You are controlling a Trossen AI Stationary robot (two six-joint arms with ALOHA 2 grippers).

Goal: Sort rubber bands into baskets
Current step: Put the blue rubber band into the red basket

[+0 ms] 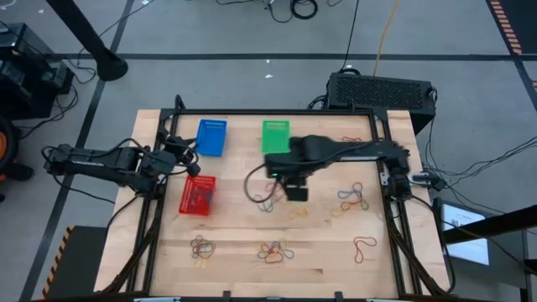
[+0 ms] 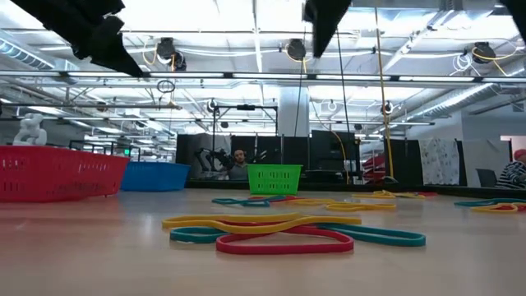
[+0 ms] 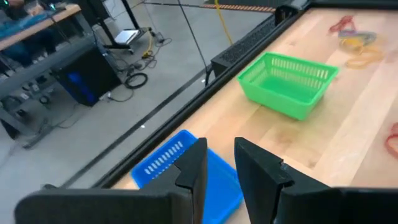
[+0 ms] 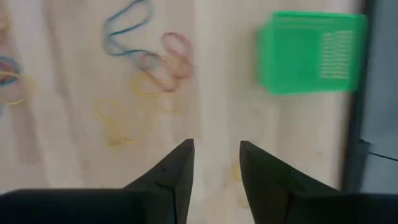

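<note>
Three mesh baskets stand on the wooden table: blue [image 1: 211,137] and green [image 1: 275,136] near the far edge, red [image 1: 198,195] at the left. Rubber bands lie in loose clusters mid-table [image 1: 268,201], to the right [image 1: 354,197] and along the near side [image 1: 275,250]. Some show close up in the low view [image 2: 296,230]. My left gripper [image 1: 190,164] hovers between the blue and red baskets. It is open and empty, with the blue basket [image 3: 180,165] just beyond its fingers. My right gripper [image 4: 216,163] is open and empty above the table's middle [image 1: 296,191], beside the mid-table cluster.
A black box with a grille [image 1: 382,88] stands behind the table's far right corner. Black frame rails [image 1: 391,210] run along the table's sides. More bands lie near left [image 1: 201,247] and near right [image 1: 364,247]. A person [image 2: 238,160] sits far back in the room.
</note>
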